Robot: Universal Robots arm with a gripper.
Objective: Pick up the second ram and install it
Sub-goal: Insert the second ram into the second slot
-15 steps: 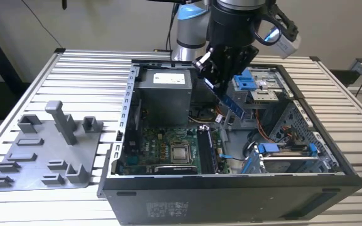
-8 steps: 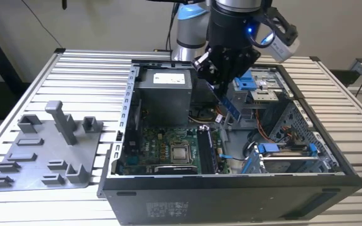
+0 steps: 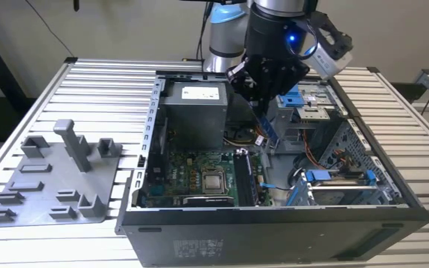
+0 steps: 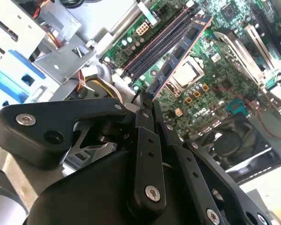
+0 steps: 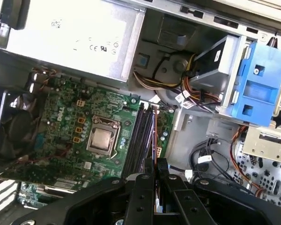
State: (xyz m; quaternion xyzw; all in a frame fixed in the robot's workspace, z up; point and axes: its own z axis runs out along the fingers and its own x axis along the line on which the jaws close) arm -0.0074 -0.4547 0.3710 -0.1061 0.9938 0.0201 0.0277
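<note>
The claw (image 4: 147, 101) grips the second ram (image 4: 178, 55) endwise.

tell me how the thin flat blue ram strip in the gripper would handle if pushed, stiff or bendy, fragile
The long, thin blue ram strip sticks out straight from the black gripper with no sag, so probably stiff and light. Seemingly held at one end only, it may twist if pushed off-line. Its exposed chips suggest it is fragile.

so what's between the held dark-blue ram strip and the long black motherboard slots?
Nothing, just air: in the exterior view the dark-blue ram strip hangs from the gripper above the long black slots.
</note>
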